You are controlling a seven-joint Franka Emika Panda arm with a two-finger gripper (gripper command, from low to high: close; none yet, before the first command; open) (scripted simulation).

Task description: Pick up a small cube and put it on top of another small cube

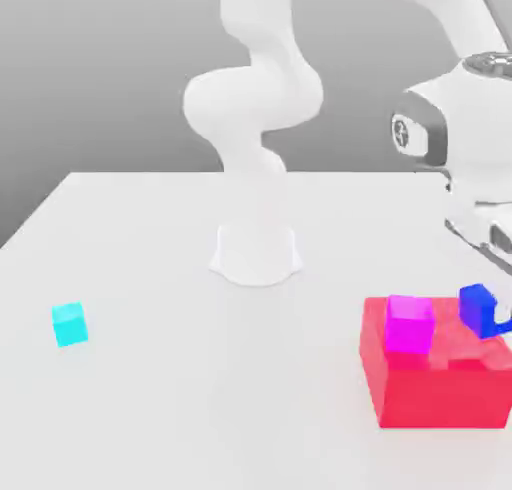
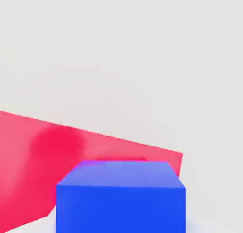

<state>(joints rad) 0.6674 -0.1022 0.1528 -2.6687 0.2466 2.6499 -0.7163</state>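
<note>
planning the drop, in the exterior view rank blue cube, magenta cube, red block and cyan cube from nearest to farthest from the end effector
1. blue cube: at the end effector, above the red block's right part.
2. magenta cube: on the red block, just left.
3. red block: underneath; too close to call against the magenta cube.
4. cyan cube: far left on the table.

Red block (image 1: 440, 393) cut by exterior view's right edge; blue cube (image 2: 121, 199) cropped.

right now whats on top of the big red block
The magenta cube sits on the red block. The blue cube hangs above its far side, apparently not resting; the contact there is hidden.
</note>
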